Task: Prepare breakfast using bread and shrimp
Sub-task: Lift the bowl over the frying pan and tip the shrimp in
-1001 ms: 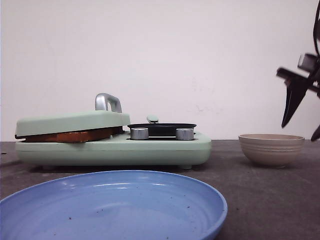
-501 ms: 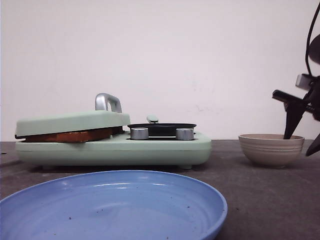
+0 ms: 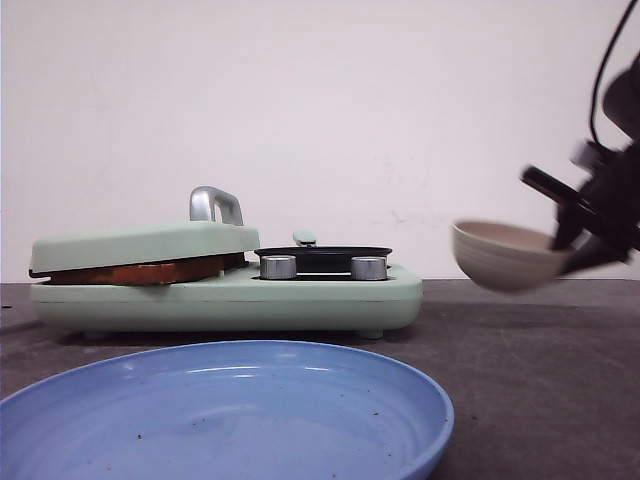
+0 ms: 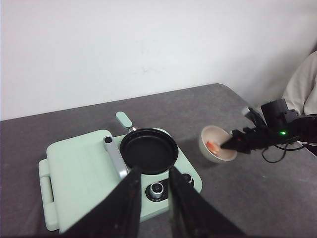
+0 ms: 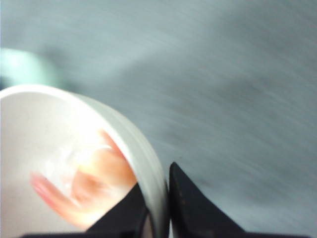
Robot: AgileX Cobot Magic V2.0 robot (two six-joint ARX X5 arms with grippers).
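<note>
My right gripper [image 3: 572, 250] is shut on the rim of a beige bowl [image 3: 500, 256] and holds it above the table, tilted, to the right of the green cooker. In the right wrist view one finger is inside the bowl [image 5: 29, 124] and one outside, the gripper [image 5: 158, 186] pinching the wall. The red-orange shrimp [image 5: 84, 183] lies in the bowl and also shows in the left wrist view [image 4: 213, 146]. A brown bread edge [image 3: 140, 271] shows under the cooker's lid. My left gripper [image 4: 153, 191] is open and empty, high above the cooker.
The pale green cooker [image 3: 230, 300] stands at the back left, with a shut lid and grey handle [image 3: 215, 205], a black pan [image 4: 148, 150] and two metal knobs [image 3: 279, 267]. A blue plate [image 3: 230, 400] lies at the front. The table edge runs behind the cooker.
My right gripper came down onto the bowl's rim, shut on it, and lifted the bowl off the table and a little to the left. The bowl now tilts.
</note>
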